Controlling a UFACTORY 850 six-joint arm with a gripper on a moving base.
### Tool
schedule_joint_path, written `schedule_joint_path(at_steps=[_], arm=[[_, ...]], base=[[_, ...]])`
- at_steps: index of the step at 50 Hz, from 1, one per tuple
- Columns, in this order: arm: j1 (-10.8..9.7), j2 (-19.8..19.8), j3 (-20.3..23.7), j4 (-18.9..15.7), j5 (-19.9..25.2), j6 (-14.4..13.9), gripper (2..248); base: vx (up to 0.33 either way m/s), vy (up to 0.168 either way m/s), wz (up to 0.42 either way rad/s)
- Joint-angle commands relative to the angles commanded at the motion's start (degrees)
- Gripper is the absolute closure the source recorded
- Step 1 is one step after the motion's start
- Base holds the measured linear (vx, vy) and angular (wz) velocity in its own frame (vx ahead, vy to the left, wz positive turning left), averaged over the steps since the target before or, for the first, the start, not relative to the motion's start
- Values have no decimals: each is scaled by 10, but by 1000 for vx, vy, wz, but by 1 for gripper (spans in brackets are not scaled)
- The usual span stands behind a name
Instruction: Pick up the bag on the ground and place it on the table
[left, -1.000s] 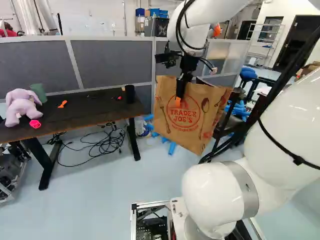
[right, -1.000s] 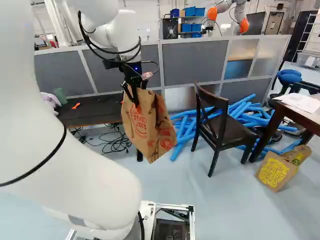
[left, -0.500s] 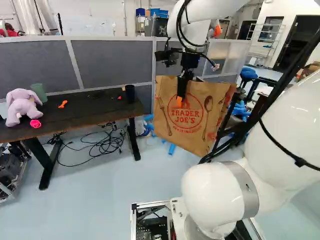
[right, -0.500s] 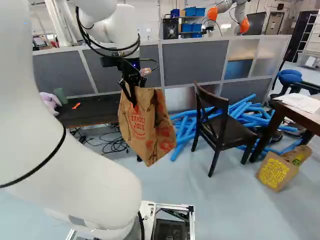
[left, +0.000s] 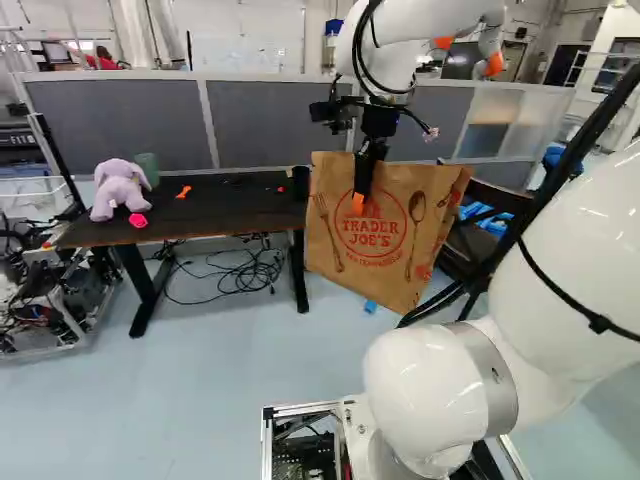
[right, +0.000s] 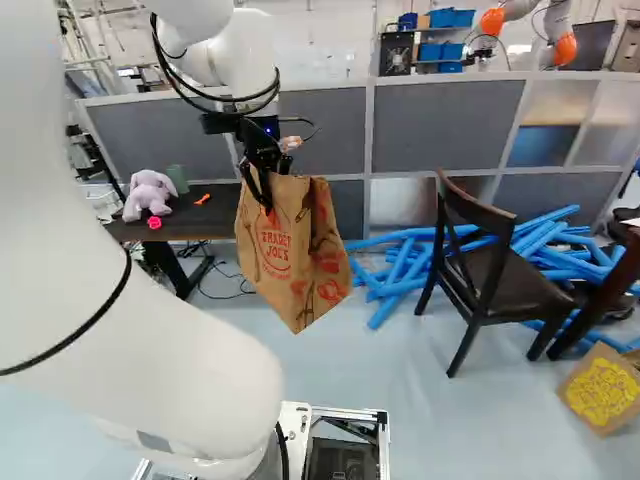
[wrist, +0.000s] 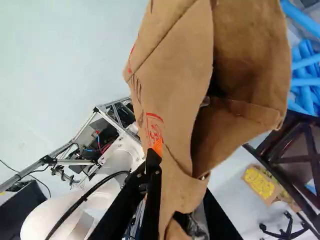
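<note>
In the left base view my gripper is shut on the upper edge of the brown paper bag, which hangs tilted in the air with its red print showing. The wrist view has the gripper pinching the bag's rim, one finger on each side, and the bag's mouth gapes open ahead of it. The dark table stands to the left of the bag in the left base view. The bag hides part of what is behind it.
On the table lie a purple plush toy, a green cup and small orange and pink items. Cables lie beneath it. A chair, blue tubes and another bag are further right. Another robot stands behind the partition.
The base has turned left, so the room has shifted rightward in both base views. The bag has swung slightly, showing its printed face more broadly, and is still held in the gripper.
</note>
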Motion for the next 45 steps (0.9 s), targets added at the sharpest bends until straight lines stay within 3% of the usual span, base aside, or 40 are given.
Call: schedule_joint_path(at_steps=[22,45], arm=[[0,0,0,0,0,0,229],[0,0,0,0,0,0,229]], base=[[-1,74,355],[0,11,51]])
